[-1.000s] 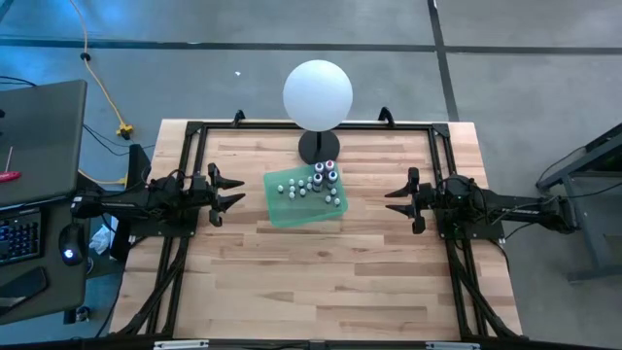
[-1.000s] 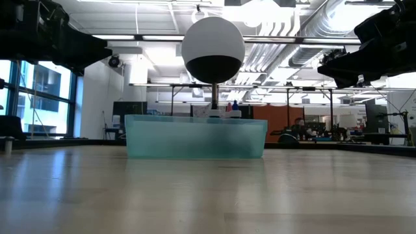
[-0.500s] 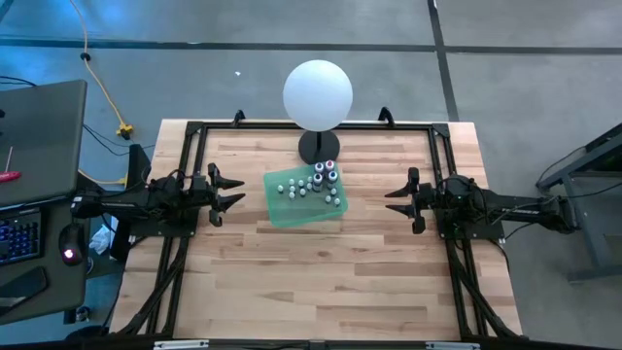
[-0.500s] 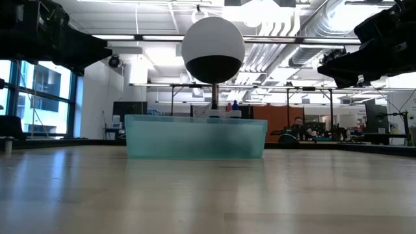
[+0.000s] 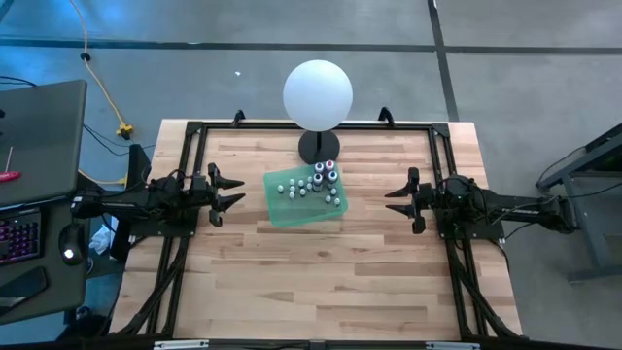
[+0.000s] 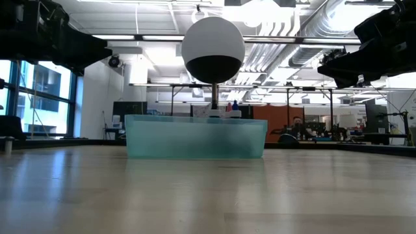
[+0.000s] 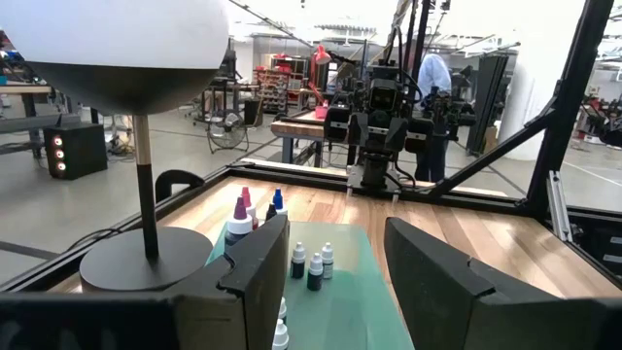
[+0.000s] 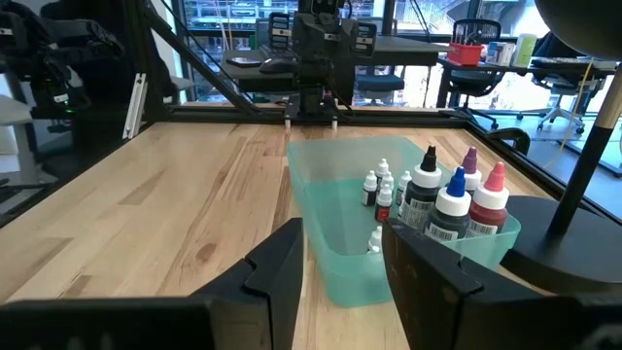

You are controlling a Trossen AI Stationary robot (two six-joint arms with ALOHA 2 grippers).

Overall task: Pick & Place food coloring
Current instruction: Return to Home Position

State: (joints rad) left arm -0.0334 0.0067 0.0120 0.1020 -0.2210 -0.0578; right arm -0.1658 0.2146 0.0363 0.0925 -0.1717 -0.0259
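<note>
Wood desk [image 5: 311, 282], open-plan workshop behind: at mid-desk sits the green bin [image 5: 290, 215], and the food coloring [image 5: 318, 182] stands inside it, small bottles upright and spread across the bin's back half, the taller pink-, blue- and purple-topped ones farthest back. Left hand [image 5: 240, 192] and right hand [image 5: 392, 200] hover level on either side of the bin, well apart from it, both released with fingers spread and grasping nothing. Just behind the bin the globe lamp [image 5: 318, 94] stands at the desk's far edge.
</note>
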